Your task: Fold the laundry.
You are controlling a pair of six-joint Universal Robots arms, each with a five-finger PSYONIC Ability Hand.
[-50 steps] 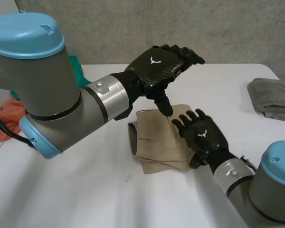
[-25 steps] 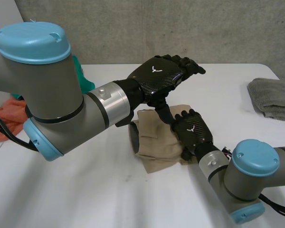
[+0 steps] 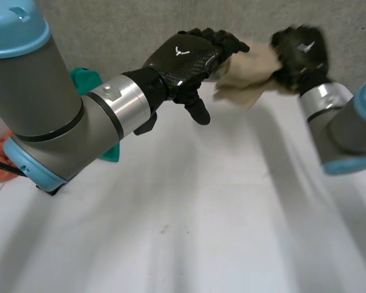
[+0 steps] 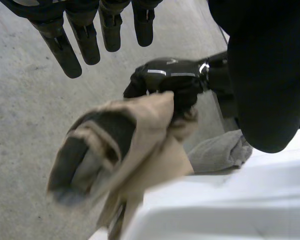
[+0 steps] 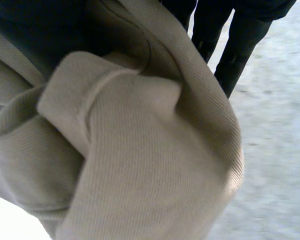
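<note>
While its fingers curl tightly round a bunched part of the beige garment (image 3: 249, 78), the right robot hand (image 3: 299, 52) holds that cloth up in the air, clear of the surface (image 3: 201, 213), above the far edge and toward the far right corner. The garment hangs from the grip in loose, crumpled folds. In the left wrist view a dark opening, like a sleeve or a leg end, gapes at its lower part, and in the right wrist view thick ribbed folds lie bunched against the palm.

The left robot hand (image 3: 186, 58) is raised above the far edge of the surface too, just beside the garment. Its fingers are stretched out and slightly spread toward the cloth, its thumb points down, and it has hold of nothing. In its own wrist view the fingertips stand apart from the garment.

A grey towel (image 4: 220, 155) lies on the surface below the right robot hand. Behind the left arm, at the left edge, a teal cloth (image 3: 88, 79) and an orange cloth (image 3: 0, 159) show.
</note>
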